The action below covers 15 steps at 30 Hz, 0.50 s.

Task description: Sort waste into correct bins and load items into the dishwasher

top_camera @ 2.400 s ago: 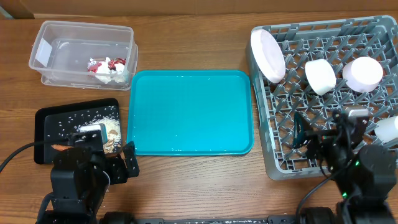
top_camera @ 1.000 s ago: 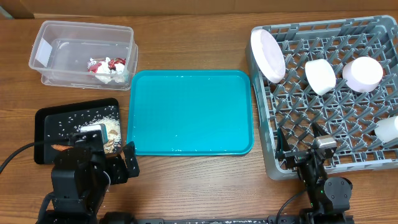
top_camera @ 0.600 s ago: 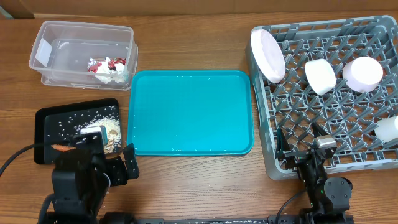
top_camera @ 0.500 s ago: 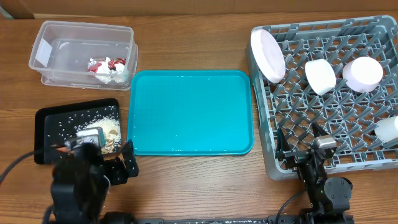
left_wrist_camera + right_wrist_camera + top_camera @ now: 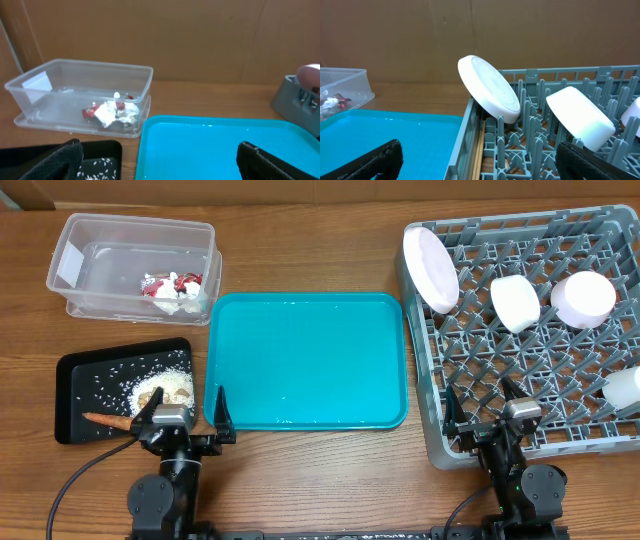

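Overhead, left gripper (image 5: 182,415) and right gripper (image 5: 482,408) sit spread and empty, flanking the front of the teal tray (image 5: 305,423). Waste (image 5: 172,288) lies in tub (image 5: 70,240) and black tray (image 5: 75,380) left of it, dishes (image 5: 515,303) in the rack (image 5: 600,230) right. Sorting looks finished; next likely needs only parking.

Surface (image 5: 300,470): brown wood-grain top, grain running left-right in the overhead view, a few darker streaks. Backdrop: plain brown cardboard panel (image 5: 200,40) standing right at the far edge of the surface, filling both wrist views; a slanted crease (image 5: 256,40) shows on its right part. No floor or window visible. Light even and soft, shadows faint, source out of frame.
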### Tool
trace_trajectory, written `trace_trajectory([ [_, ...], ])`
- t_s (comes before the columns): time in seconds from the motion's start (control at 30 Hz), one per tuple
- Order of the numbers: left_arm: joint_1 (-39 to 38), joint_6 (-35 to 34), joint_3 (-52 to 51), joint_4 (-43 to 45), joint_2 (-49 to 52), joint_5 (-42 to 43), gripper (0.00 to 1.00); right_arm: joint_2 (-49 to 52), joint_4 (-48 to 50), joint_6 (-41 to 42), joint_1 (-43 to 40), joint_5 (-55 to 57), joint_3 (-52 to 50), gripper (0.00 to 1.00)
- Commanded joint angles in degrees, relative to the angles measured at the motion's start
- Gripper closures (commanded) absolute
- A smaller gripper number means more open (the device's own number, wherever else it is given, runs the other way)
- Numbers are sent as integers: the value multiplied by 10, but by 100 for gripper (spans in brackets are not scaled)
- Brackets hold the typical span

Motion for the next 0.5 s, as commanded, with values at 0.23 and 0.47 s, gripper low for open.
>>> trace_trajectory([
  [0.23,3,44,-94,58,-26,29,0,-6,3,-2,3,4,-6,0],
  [0.47,3,44,-94,57,-25,28,0,-6,3,-2,3,4,-6,0],
])
